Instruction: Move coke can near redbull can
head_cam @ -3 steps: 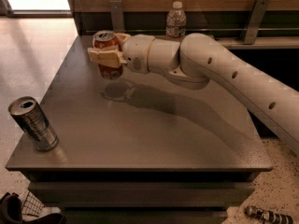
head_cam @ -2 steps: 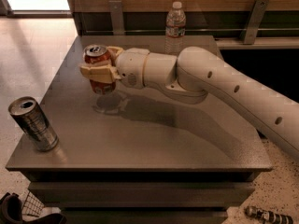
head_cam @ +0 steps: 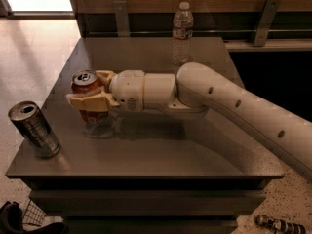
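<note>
1. Gripper [head_cam: 92, 100] is squeezed tight on the coke can [head_cam: 85, 82], left of the middle of the table [head_cam: 170, 150].
2. Redbull can [head_cam: 34, 129] stands at the left edge, near the coke can but apart.
3. I think this is the carrying step. Next it should go left a little, then set the can down gently without a bump.
4. Bottle [head_cam: 182, 33] stands at the back. I can read no words on anything.
</note>
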Motion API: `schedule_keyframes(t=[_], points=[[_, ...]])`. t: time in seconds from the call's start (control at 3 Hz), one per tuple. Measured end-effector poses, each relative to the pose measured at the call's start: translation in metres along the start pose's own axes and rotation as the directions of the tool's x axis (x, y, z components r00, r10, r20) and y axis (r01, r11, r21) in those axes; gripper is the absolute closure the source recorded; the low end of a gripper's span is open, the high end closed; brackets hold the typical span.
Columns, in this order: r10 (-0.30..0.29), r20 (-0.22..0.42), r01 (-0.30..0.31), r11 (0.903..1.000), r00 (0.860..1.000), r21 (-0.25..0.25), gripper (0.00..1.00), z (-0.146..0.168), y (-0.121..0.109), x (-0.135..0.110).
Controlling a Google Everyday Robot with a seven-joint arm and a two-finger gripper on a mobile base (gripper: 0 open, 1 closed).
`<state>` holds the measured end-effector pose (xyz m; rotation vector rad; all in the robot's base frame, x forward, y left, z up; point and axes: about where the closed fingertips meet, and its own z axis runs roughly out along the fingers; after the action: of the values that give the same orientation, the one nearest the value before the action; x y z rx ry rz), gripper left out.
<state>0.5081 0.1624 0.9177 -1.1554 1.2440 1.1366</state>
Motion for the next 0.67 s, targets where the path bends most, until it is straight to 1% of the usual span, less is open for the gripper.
schedule_keyframes(t=[0.33, 0.67], points=[[-0.002, -0.006, 0.002, 0.9918, 1.000, -0.128, 1.00, 0.011, 0.023, 0.013], [-0.003, -0.027, -0.004, 0.9715, 1.000, -0.237, 1.00, 0.019, 0.040, 0.020]])
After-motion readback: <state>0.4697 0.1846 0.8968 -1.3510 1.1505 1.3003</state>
